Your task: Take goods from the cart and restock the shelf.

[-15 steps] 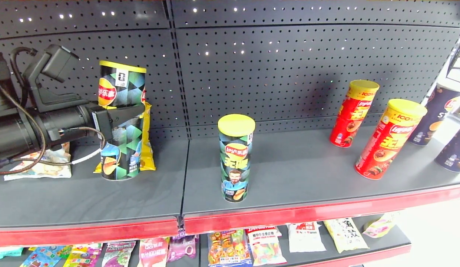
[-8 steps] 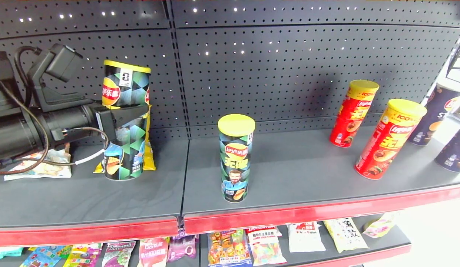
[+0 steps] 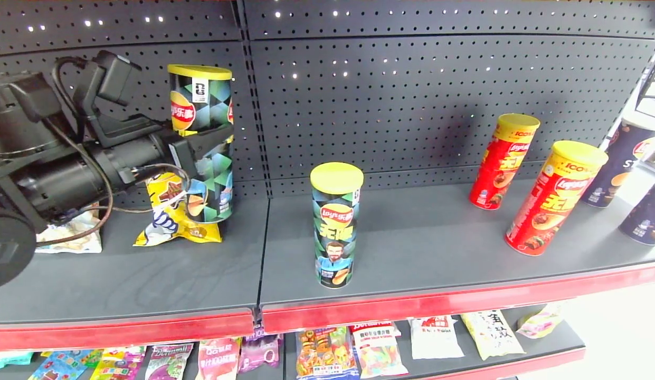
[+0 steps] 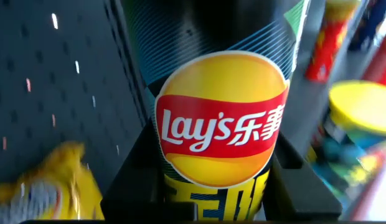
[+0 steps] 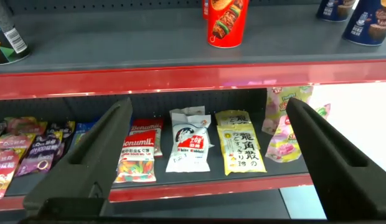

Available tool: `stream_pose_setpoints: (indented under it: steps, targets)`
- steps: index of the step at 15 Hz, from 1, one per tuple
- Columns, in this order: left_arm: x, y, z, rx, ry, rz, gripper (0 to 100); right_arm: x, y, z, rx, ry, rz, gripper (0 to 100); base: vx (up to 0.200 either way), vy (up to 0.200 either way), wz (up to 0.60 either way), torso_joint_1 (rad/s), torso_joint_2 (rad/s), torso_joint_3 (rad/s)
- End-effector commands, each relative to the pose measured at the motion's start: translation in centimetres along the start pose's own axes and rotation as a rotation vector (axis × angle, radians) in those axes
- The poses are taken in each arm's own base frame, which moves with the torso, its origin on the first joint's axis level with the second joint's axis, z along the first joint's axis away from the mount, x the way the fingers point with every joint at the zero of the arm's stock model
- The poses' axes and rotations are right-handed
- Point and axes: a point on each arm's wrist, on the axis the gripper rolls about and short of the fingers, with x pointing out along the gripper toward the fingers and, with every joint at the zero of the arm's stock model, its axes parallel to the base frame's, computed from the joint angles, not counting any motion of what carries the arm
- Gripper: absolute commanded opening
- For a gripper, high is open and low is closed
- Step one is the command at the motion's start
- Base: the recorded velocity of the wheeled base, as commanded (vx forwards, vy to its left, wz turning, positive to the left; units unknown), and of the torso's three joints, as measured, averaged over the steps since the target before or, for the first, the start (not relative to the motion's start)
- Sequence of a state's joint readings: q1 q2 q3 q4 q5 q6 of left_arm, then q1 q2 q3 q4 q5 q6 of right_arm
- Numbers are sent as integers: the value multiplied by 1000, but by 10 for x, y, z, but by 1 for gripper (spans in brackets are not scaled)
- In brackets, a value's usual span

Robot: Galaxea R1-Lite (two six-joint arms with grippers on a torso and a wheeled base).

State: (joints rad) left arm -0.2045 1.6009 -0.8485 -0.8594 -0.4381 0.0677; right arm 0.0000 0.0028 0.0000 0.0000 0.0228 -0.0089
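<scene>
we log: l gripper clamped on tall green-black cardboard chip can w/ yellow lid, upright nr pegboard at back of grey metal shelf, just in front of yellow foil bag. r gripper jaws wide apart.

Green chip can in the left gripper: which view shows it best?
The head view: the whole green chip can, yellow lid to base, is upright in the left gripper. The left wrist view crops it to the logo, close up.
</scene>
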Motion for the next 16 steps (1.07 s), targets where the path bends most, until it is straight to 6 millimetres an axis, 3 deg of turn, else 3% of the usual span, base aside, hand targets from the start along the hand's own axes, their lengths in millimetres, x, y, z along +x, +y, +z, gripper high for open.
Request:
stream_pose_setpoints:
  steps: [1, 6, 11, 16]
  targets:
    - [26, 4, -32, -50, 40, -21, 0, 0, 0, 0, 0, -3, 0, 100, 0, 0, 0, 0, 0, 0]
    - [56, -8, -50, -78, 26, -72, 0, 0, 0, 0, 0, -3, 0, 100, 0, 0, 0, 0, 0, 0]
    - [81, -8, -64, -84, 21, -71, 0, 0, 0, 0, 0, -3, 0, 100, 0, 0, 0, 0, 0, 0]
    - [116, -28, -80, -151, -96, -152, 0, 0, 0, 0, 0, -1, 0, 100, 0, 0, 0, 0, 0, 0]
